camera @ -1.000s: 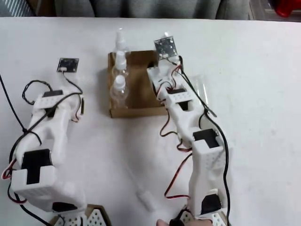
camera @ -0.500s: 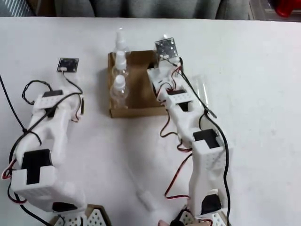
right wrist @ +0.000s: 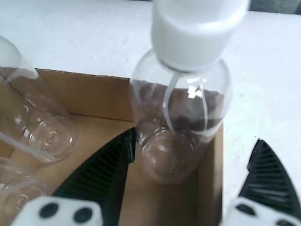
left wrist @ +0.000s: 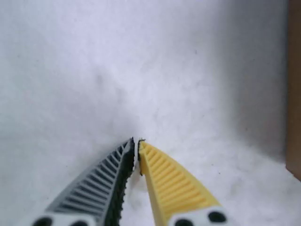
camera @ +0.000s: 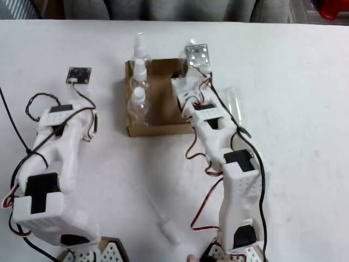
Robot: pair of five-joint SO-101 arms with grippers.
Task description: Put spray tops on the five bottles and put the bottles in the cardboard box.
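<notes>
Straddling a capped bottle (right wrist: 181, 108) in the cardboard box (right wrist: 94, 99), right tool (right wrist: 194, 140) spread wide, left tool (left wrist: 137, 142) closed over table (left wrist: 94, 61).

White arms (camera: 57, 144), grey-and-yellow left gripper (left wrist: 137, 141)

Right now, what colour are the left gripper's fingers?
Left gripper: one grey, one yellow, both ribbed. Best in the left wrist view.

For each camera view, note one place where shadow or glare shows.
Left wrist view: a soft shadow darkens the table beside the cardboard box. Right wrist view: bright glints sit on the clear bottle at the box corner. High view: a dark shadow fills the box corner under the right arm.
</notes>
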